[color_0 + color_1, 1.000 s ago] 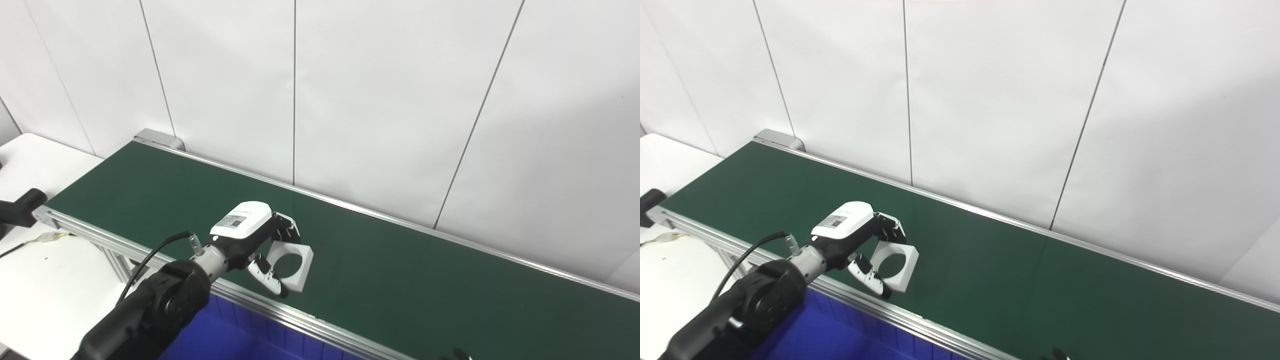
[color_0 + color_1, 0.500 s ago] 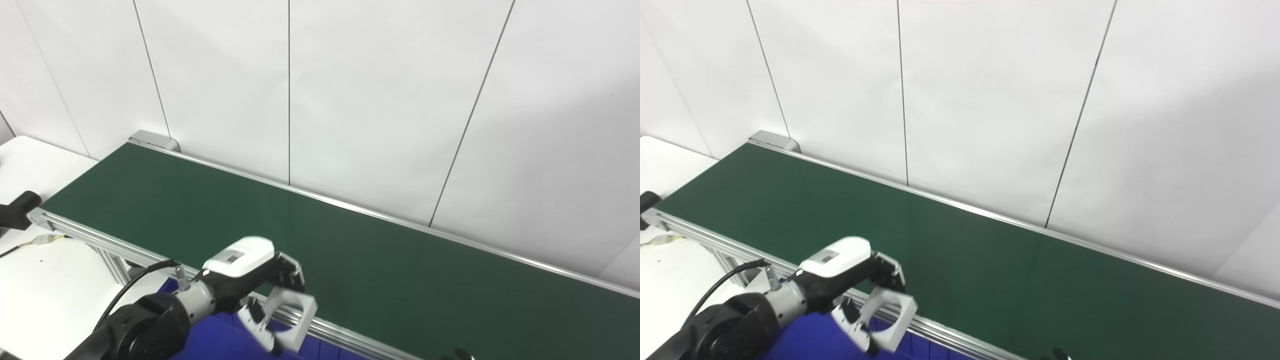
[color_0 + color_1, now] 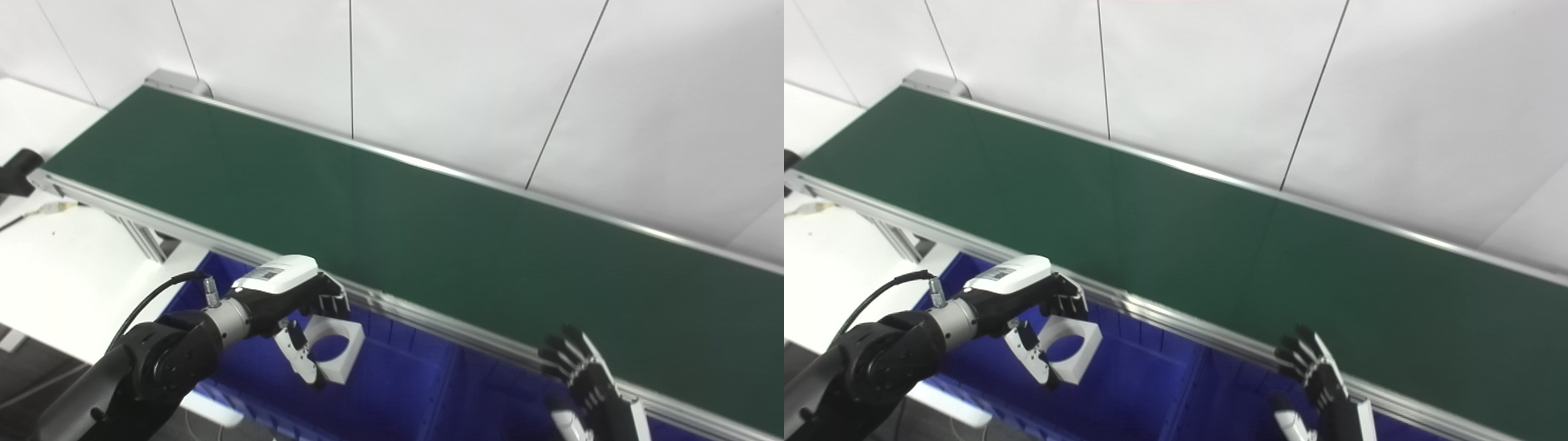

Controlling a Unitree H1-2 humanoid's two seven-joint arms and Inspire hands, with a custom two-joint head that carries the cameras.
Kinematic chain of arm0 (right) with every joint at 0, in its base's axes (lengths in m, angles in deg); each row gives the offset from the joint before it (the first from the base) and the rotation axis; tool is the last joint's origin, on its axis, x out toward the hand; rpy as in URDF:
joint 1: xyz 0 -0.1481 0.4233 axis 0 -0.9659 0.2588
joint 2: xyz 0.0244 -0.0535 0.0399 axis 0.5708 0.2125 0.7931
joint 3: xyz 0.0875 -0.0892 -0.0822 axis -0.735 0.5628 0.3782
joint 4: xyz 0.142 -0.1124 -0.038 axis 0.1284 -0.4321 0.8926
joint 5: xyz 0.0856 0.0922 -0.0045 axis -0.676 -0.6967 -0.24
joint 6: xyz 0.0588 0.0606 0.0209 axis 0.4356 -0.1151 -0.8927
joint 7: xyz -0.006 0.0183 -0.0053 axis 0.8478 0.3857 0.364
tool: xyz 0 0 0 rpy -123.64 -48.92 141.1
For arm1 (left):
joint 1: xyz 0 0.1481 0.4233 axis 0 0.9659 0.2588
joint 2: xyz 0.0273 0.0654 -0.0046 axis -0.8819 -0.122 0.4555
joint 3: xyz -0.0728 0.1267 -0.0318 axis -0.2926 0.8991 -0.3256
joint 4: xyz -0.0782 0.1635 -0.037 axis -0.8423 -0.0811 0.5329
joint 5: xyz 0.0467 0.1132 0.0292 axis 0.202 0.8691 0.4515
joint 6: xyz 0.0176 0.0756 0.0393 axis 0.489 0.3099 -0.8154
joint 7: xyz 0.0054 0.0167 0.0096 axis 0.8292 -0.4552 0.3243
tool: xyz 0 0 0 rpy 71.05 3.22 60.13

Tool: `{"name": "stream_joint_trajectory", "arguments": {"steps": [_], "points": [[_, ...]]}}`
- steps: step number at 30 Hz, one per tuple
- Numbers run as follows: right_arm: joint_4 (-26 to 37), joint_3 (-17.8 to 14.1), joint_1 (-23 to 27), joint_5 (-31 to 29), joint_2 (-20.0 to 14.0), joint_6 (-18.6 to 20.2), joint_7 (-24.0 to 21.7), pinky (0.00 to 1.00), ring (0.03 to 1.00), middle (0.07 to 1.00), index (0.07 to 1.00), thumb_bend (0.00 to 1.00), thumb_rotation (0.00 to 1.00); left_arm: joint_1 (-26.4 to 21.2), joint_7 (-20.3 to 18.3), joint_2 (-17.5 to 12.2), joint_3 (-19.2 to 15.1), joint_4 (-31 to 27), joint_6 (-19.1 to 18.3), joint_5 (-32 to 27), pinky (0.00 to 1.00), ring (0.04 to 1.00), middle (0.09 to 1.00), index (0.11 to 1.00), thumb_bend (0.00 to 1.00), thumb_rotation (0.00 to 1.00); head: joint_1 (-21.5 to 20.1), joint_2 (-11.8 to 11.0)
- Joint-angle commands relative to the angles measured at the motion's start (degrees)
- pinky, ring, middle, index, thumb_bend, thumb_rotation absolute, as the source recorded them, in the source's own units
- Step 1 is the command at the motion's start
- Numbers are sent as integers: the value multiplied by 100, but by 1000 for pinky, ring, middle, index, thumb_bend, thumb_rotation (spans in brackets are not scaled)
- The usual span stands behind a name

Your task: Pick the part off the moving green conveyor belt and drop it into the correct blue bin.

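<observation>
My left hand [image 3: 288,300] is shut on a white square part with a round hole [image 3: 334,349], pinched between fingers above and thumb below. The part hangs over the left blue bin [image 3: 380,392], below and in front of the belt's near rail. The green conveyor belt [image 3: 380,214] carries nothing that I can see. My right hand [image 3: 582,380] is at the lower right, fingers spread and holding nothing, near the belt's front rail over the bins.
A divider wall [image 3: 444,392] separates the left bin from a second blue bin [image 3: 496,410] to its right. A white table [image 3: 55,257] with a cable lies at the left. A white panelled wall [image 3: 459,73] runs behind the belt.
The camera has tilted downward, bringing the bins and the right hand into sight. My left hand has carried the part off the belt, over the rail, to above the left bin.
</observation>
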Motion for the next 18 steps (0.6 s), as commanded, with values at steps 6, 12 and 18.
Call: {"name": "stream_joint_trajectory", "arguments": {"steps": [6, 12, 18], "points": [[304, -45, 84, -151, -10, 137, -110, 708, 766, 815, 890, 645, 641, -33, 665, 95, 154, 720, 496, 295, 550, 424, 426, 528, 516, 0, -30, 123], [352, -49, 74, -109, -21, 166, -106, 709, 768, 817, 888, 649, 644, -74, 1114, 282, 261, 1272, 603, 518, 593, 434, 425, 526, 516, 0, -80, 146], [352, -49, 68, -71, -21, 165, -93, 705, 766, 814, 888, 647, 647, -105, 1730, 385, 350, 1800, 997, 742, 558, 447, 425, 520, 518, 0, -106, 136]]}}
